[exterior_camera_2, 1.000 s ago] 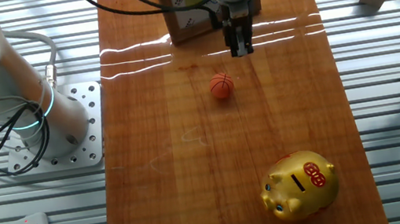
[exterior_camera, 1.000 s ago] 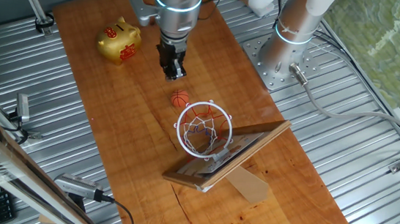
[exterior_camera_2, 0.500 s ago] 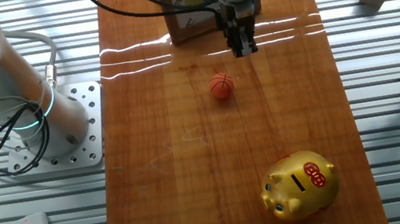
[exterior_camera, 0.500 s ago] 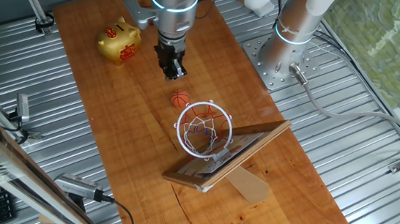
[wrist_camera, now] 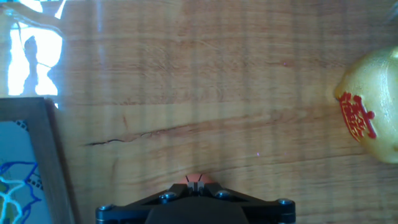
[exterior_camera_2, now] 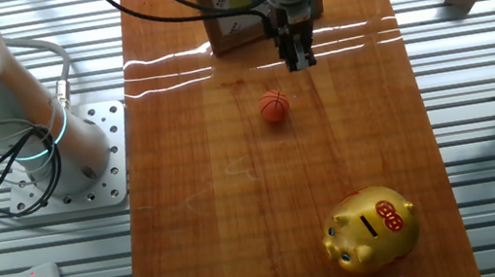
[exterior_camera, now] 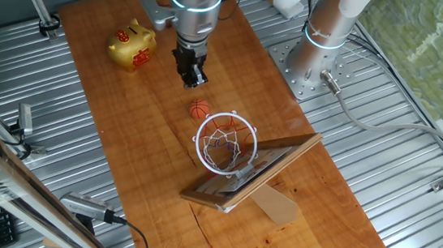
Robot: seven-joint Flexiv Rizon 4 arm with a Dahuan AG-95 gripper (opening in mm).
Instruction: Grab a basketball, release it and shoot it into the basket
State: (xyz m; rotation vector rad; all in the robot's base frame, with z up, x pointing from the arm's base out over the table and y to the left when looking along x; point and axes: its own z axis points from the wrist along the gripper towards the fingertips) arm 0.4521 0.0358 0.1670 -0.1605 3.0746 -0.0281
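The basketball (exterior_camera: 199, 109) is a tiny orange ball lying on the wooden table, just in front of the basket (exterior_camera: 226, 143), whose white ring and string net hang from a tilted wooden-framed backboard (exterior_camera: 259, 170). The ball also shows in the other fixed view (exterior_camera_2: 273, 106). My gripper (exterior_camera: 196, 79) hangs above the table a short way from the ball on the side away from the hoop, its jaws shut together and empty; it shows in the other fixed view too (exterior_camera_2: 296, 60). In the hand view only an orange sliver of the ball (wrist_camera: 196, 178) peeks past the closed fingertips (wrist_camera: 196, 185).
A golden piggy bank (exterior_camera: 133, 46) stands on the table beyond the gripper, also seen in the other fixed view (exterior_camera_2: 372, 226) and at the right edge of the hand view (wrist_camera: 373, 118). The backboard frame (wrist_camera: 38, 155) fills the hand view's lower left. Ridged metal surrounds the board.
The gripper has stayed in place, with a small turn of the wrist. The ball, hoop and piggy bank have not moved.
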